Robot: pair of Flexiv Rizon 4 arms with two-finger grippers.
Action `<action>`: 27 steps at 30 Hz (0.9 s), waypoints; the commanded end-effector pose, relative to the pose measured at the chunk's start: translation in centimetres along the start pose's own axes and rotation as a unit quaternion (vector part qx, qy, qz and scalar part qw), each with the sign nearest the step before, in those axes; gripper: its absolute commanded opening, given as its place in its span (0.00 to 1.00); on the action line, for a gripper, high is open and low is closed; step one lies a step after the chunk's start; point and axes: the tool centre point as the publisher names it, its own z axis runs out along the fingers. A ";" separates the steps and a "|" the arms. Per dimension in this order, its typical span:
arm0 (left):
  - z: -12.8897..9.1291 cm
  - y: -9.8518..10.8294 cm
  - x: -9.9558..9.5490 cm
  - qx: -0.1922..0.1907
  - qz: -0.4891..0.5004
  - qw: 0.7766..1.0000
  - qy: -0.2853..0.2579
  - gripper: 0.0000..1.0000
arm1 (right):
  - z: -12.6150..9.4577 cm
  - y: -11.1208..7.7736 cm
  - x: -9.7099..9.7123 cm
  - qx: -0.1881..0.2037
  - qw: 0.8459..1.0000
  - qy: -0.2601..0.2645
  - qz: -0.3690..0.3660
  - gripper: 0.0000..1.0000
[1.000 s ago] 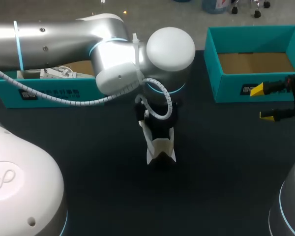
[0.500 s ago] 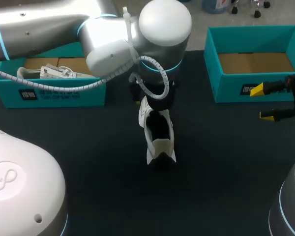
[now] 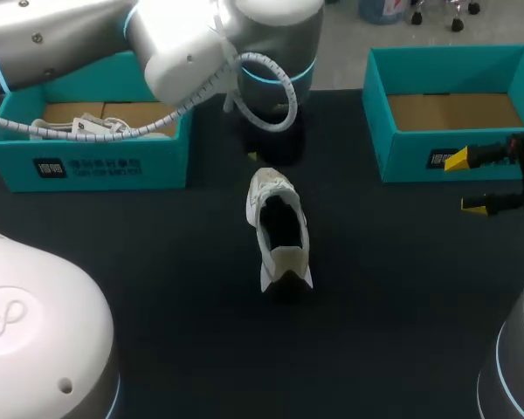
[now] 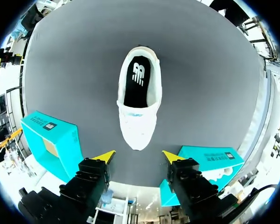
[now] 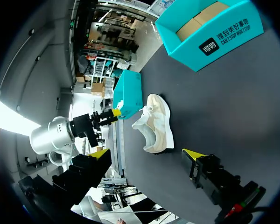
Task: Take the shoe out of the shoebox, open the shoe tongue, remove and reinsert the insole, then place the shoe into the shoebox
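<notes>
- Head view: the shoe (image 3: pixel 278 229) stands upright on the table (image 3: pixel 157 305), outside both boxes, with the left box (image 3: pixel 87 161) and the right box (image 3: pixel 437 157) flanking it.
- Left gripper (image 4: pixel 138 157): jaws wide open, holding nothing, just off the shoe's toe. An off-centre approach could knock the shoe over or make it skid.
- Right gripper (image 3: pixel 465 183): jaws wide open, empty, well apart from the shoe. Nothing steadies the shoe, so pulling the insole (image 4: pixel 137 81) may lift the whole shoe.
- A shallow pinch may catch the shoe's collar instead.

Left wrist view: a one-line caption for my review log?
White shoe, insole in, stands on the dark table ahead of the open left hand.
</notes>
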 end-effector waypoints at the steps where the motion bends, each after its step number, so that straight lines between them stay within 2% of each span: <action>1: 0.3 1.2 0.9 0.038 0.009 0.999 -0.029 0.00 | 0.0 -0.1 0.1 0.000 1.000 -0.002 0.001 1.00; 9: 1.5 0.6 0.6 0.116 0.032 0.993 -0.001 0.00 | 0.0 -0.1 0.1 0.000 1.000 -0.002 0.001 1.00; 15: 3.1 -0.1 1.1 0.133 0.021 0.991 0.013 0.00 | 0.0 -0.1 0.1 0.000 1.000 -0.002 0.001 1.00; 27: 7.6 -3.0 2.6 0.180 -0.009 0.984 0.015 0.00 | 0.0 -0.1 0.1 0.000 1.000 -0.002 0.001 1.00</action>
